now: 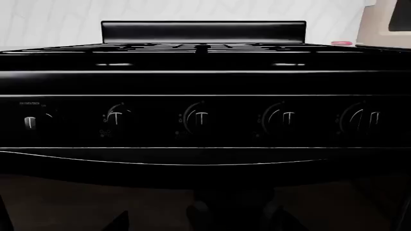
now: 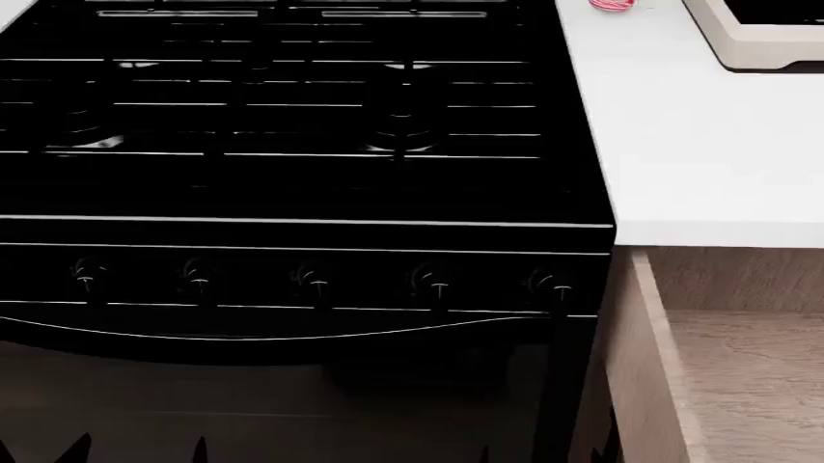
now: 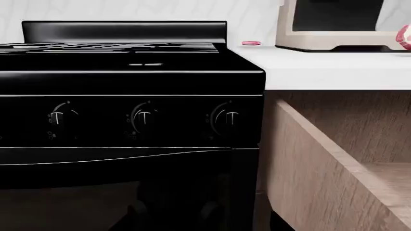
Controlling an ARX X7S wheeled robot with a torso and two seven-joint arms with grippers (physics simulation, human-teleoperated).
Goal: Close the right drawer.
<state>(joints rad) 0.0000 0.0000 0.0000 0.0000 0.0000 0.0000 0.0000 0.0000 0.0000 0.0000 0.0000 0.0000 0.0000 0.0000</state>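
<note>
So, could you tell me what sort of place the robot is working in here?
Most likely a home kitchen: a black gas stove with control knobs, a white countertop beside it, and the right drawer pulled open below.

The right drawer (image 2: 663,367) runs off the head view's edge, so its front and handle stay unseen. Both hands are cut to dark tips at the frame edges; their state cannot be told. A small pink object (image 3: 251,43) on the table (image 2: 696,145) is too small to identify.

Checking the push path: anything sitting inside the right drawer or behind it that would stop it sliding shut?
Nothing visible. The right drawer stands open beside the stove; its visible floor and side look bare. Its front and handle are out of frame.
</note>
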